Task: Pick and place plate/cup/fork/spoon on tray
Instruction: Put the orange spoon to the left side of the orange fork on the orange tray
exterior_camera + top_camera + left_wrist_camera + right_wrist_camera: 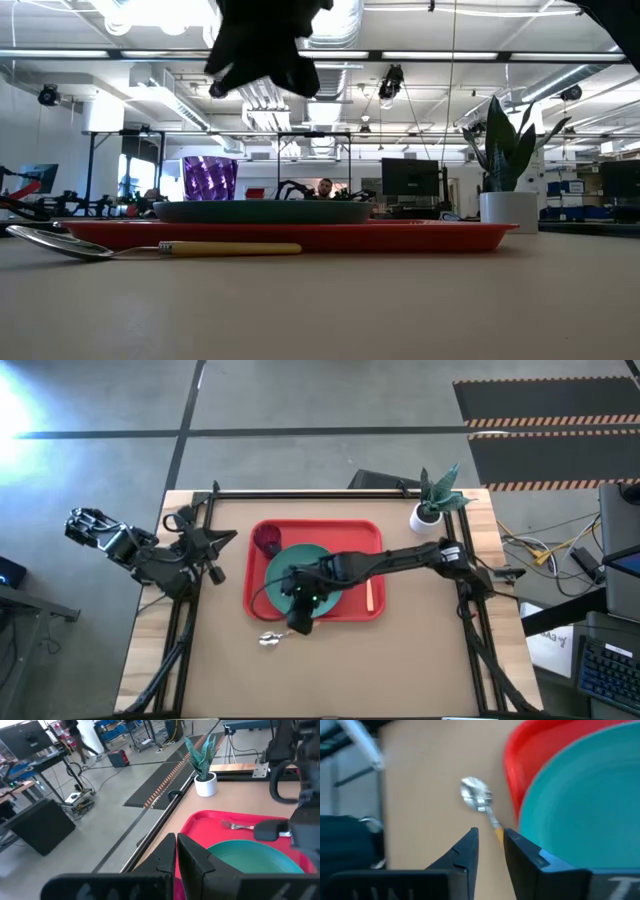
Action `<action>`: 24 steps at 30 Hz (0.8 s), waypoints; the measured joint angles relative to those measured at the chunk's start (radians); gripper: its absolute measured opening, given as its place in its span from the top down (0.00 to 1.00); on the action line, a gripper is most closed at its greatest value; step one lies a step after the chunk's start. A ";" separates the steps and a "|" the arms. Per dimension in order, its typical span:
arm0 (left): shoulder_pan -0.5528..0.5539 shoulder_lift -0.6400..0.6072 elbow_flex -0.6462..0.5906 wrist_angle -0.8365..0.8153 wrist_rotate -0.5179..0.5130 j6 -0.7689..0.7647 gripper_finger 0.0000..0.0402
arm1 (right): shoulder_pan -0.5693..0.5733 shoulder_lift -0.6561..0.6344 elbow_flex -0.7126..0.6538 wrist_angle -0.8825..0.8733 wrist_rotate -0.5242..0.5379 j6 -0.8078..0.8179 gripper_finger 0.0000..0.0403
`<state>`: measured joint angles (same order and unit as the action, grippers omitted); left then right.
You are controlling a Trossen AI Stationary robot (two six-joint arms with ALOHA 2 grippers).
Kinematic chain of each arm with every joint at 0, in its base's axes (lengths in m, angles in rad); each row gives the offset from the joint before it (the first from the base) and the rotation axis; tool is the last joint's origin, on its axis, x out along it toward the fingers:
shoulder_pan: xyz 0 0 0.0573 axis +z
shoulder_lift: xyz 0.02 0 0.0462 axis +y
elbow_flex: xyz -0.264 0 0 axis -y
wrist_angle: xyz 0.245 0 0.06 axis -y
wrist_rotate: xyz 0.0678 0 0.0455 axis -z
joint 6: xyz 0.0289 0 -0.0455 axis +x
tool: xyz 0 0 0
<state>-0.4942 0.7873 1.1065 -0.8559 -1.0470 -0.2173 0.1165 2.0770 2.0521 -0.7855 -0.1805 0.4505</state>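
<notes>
The table (pixel 400 670) has bare room along its front edge — but the spoon (pixel 270 639) lies just outside the tray's (pixel 372 535) front rim.

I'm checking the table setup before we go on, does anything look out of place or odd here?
Only the spoon: it lies on the bare table just off the tray, while the plate, cup and fork are already on it. The right gripper hovers above the spoon. Nothing looks spilled or damaged.
</notes>
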 joint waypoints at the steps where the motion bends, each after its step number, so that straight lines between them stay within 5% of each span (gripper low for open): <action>1: 0.000 -0.003 0.000 -0.001 0.002 0.009 1.00 | 0.004 0.010 0.000 -0.007 0.013 -0.008 0.78; 24: 0.000 -0.018 -0.021 0.000 0.009 0.041 1.00 | 0.107 0.094 0.000 -0.076 0.130 -0.137 0.76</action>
<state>-0.4942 0.7691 1.0857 -0.8559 -1.0381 -0.1768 0.2236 2.1712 2.0521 -0.8619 -0.0505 0.3131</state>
